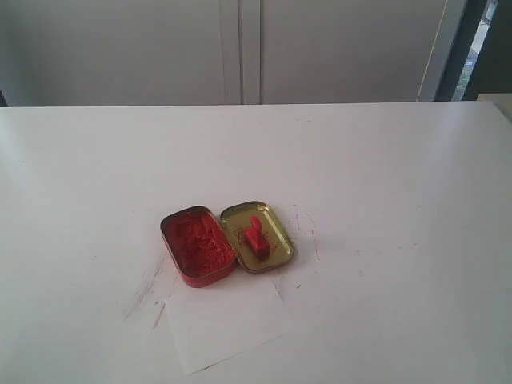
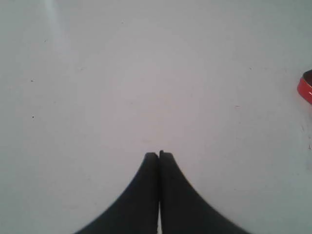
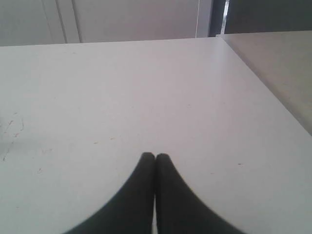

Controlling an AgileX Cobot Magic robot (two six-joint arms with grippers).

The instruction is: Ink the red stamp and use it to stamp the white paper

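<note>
Red stamp [image 1: 257, 238] lies in gold lid [image 1: 280, 237] beside ink tin [image 1: 202, 278], near white paper [image 1: 228, 328].

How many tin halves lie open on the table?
2. The ink-filled half sits left in the exterior view; the gold-lined half touches it on the right and holds the red stamp. Both lie by the white paper's far edge. None appears hidden.

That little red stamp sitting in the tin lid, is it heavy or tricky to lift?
Probably light: the stamp is small beside the lid it sits in. Its narrow handle likely offers little to grip, so it may twist. The lid itself may slide on the smooth table if nudged.
</note>
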